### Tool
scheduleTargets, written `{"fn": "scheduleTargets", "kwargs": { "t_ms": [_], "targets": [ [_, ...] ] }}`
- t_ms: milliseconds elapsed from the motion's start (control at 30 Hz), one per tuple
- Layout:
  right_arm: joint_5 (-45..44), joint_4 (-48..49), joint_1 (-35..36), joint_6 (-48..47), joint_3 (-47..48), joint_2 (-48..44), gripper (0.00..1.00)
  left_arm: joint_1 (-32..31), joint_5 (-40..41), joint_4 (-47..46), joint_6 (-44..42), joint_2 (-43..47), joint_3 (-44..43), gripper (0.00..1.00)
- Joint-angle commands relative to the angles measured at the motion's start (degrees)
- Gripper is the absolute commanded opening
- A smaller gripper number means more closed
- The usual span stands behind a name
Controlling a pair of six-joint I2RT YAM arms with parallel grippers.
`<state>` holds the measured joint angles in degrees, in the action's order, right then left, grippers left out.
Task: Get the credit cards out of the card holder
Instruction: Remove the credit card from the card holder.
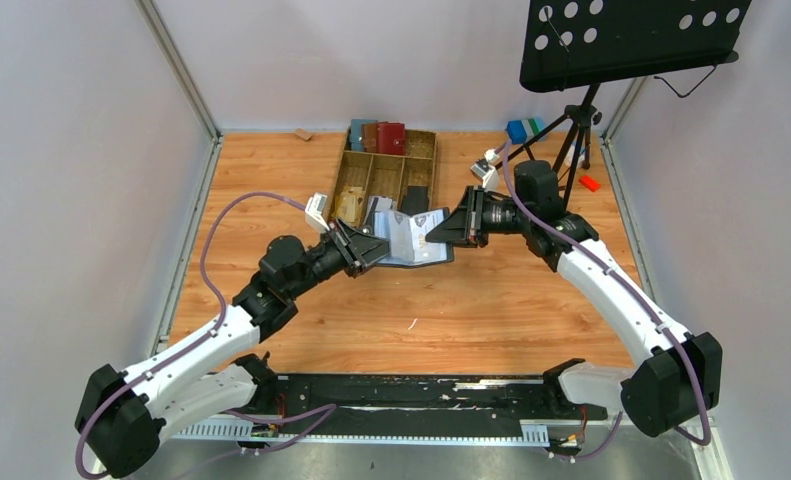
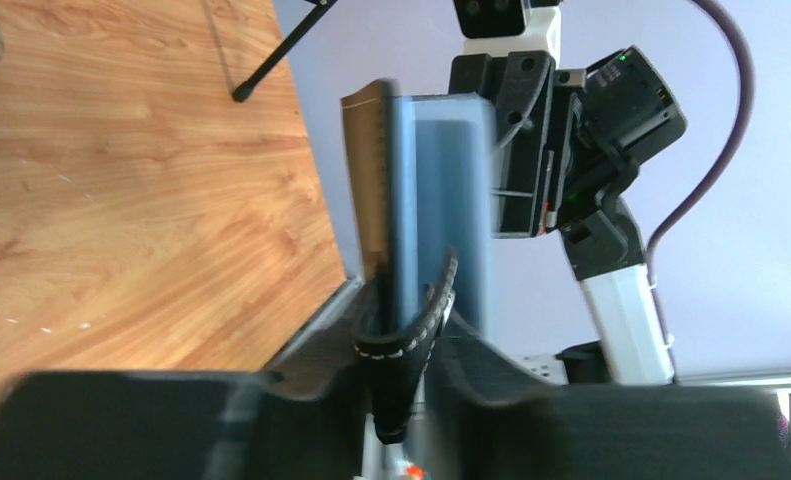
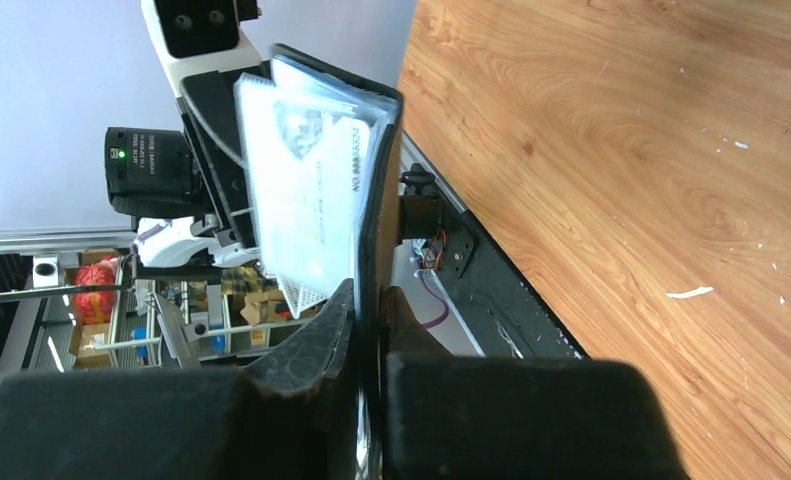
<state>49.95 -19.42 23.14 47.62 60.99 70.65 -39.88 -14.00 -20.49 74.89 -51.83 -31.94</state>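
The black card holder hangs open above the table between my two grippers, its grey-blue sleeve pages up. My left gripper is slightly open at its left edge. In the left wrist view my fingers stand a little apart around the stitched black closure tab, with the sleeve pages edge-on beyond. My right gripper is shut on its right edge. In the right wrist view the jaws clamp the black cover. A whitish credit card sits inside a clear sleeve.
A wooden compartment tray stands behind the holder, with red, brown and blue wallets at its far end. A music stand on a tripod stands back right, near a blue item and a red one.
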Motion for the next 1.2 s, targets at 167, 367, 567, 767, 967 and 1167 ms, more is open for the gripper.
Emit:
{"fn": "scheduleTargets", "kwargs": {
  "t_ms": [167,367,567,767,967,1167],
  "targets": [
    [2.92,6.64,-1.09,2.63,-0.01,-2.87,0.00,2.17,3.88,-6.62,3.94,7.97,4.91,0.65],
    [4.62,10.06,-1.08,4.54,0.03,-3.25,0.00,2.69,2.67,-7.41,3.51,8.00,4.98,0.73],
    [5.31,11.58,-1.08,5.53,-1.08,-3.70,0.00,2.63,1.30,-7.55,3.04,5.46,3.40,0.44],
    [0.83,-0.50,-1.53,-2.58,2.29,-3.52,0.29,2.86,0.77,-5.81,2.04,4.54,2.15,0.00],
    [-14.30,-20.73,-2.22,-15.41,14.64,-2.19,0.57,2.92,0.55,-0.32,-1.03,4.48,-0.33,0.00],
    [-17.19,-17.25,-2.14,-15.99,16.76,-5.77,0.49,2.96,0.44,1.15,-2.12,4.12,-1.62,0.00]
  ]
}}
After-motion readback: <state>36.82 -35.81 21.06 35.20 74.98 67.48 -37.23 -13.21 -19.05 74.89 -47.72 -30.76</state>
